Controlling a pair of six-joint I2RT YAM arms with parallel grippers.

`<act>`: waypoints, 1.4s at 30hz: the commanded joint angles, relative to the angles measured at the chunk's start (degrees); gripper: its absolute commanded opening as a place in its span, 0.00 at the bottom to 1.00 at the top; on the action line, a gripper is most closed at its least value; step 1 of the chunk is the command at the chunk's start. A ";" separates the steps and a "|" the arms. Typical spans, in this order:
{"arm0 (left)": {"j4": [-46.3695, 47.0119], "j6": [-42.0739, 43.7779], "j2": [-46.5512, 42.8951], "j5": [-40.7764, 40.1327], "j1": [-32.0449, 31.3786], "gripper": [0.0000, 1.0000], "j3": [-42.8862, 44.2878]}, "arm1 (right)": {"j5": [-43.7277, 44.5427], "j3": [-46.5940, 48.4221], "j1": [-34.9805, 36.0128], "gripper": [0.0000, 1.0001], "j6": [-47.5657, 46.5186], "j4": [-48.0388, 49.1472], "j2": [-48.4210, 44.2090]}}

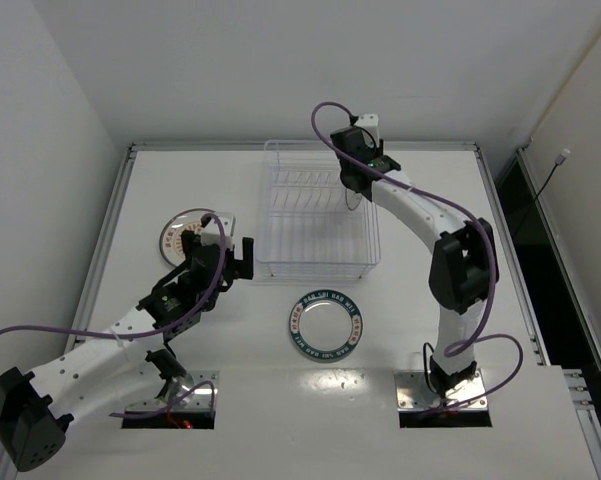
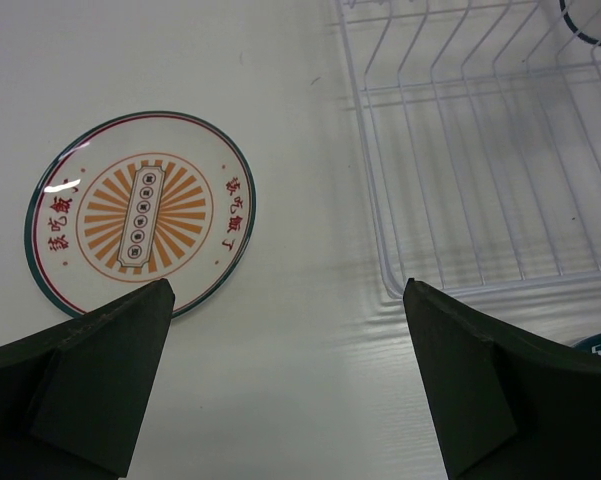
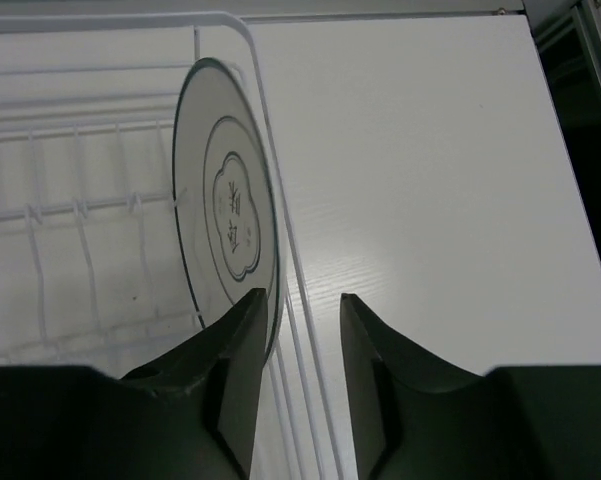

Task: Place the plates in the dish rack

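The dish rack (image 1: pixel 315 215) stands at the table's middle back. The greyish plate with a dark rim (image 3: pixel 225 210) stands on edge inside it against the right wall. My right gripper (image 3: pixel 302 297) hangs over that wall (image 1: pixel 352 188). Its fingers are apart, the left one by the plate's lower rim, with a rack wire in the gap. The orange sunburst plate (image 2: pixel 140 210) lies flat left of the rack (image 2: pixel 480 150). My left gripper (image 2: pixel 288 290) is wide open and empty above bare table between the two. The white plate with a teal lettered rim (image 1: pixel 325 325) lies in front of the rack.
The left arm partly covers the sunburst plate (image 1: pixel 185 232) in the top view. The table's raised edge (image 1: pixel 130 150) runs along the back and sides. The teal rim shows at the left wrist view's lower right (image 2: pixel 600 345).
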 commanded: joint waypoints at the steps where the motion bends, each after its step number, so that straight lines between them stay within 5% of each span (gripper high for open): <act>1: 1.97 0.30 -0.83 -1.46 -0.56 1.00 1.68 | -1.19 0.32 0.42 0.33 -1.01 -3.30 -4.73; 2: 1.97 0.30 -0.83 -1.47 -0.56 1.00 1.68 | -2.07 -1.01 0.42 0.41 -0.49 -3.30 -6.50; 8: 1.97 0.30 -1.36 -1.99 -0.56 1.00 1.68 | -11.80 -15.32 0.94 0.53 8.10 -10.94 -24.94; 12: 1.45 0.30 -1.89 -3.05 -0.56 1.00 1.68 | -35.50 -40.66 3.57 0.56 21.17 -9.20 -55.02; 20: 0.92 0.30 -2.94 -4.19 -0.56 1.00 1.68 | -50.86 -75.36 5.07 0.59 45.37 -17.34 -100.89; 27: 0.40 0.30 -2.94 -4.72 -0.56 1.00 1.68 | -53.15 -87.31 5.07 0.59 49.16 -18.96 -105.41; 35: 0.39 0.30 -2.94 -4.72 -0.56 1.00 1.68 | -56.66 -100.33 5.60 0.59 54.87 7.64 -88.71; 42: 0.39 0.30 -2.94 -4.72 -0.56 1.00 1.68 | -52.71 -102.88 9.03 0.59 59.10 20.23 -78.96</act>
